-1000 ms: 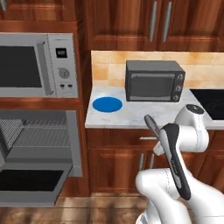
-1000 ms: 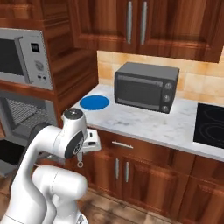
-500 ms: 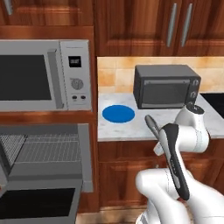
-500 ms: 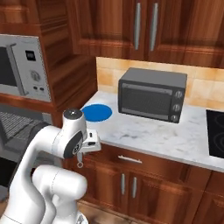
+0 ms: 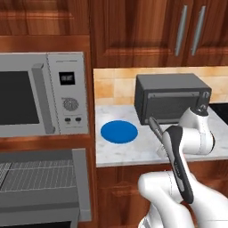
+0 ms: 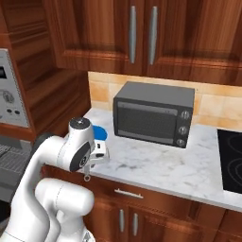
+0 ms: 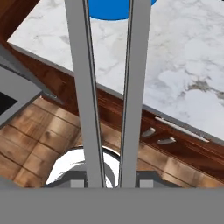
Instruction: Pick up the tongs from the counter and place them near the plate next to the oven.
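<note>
The grey metal tongs [image 7: 85, 87] run as two long arms up the middle of the hand view, and my gripper [image 7: 111, 183] is shut on their lower end. Their far ends reach toward the blue plate [image 7: 118, 8], which lies flat on the marbled counter [image 7: 183, 65]. The left base view has the plate [image 5: 119, 132] at the counter's [image 5: 133, 153] left end, beside the oven [image 5: 40, 185] with its wire racks. From the right base the hand [image 6: 98, 153] hangs over the counter's front edge, just in front of the plate [image 6: 100, 132].
A dark toaster oven [image 5: 171, 98] stands at the back of the counter, right of the plate. A silver microwave [image 5: 42, 93] sits above the oven. A black cooktop [image 6: 231, 160] lies at the far right. Wood floor [image 7: 35, 144] and cabinet fronts lie below the hand.
The whole scene has shifted and grown in both base views, so the base has driven closer to the counter. The arm's pose and its hold on the tongs look unchanged.
</note>
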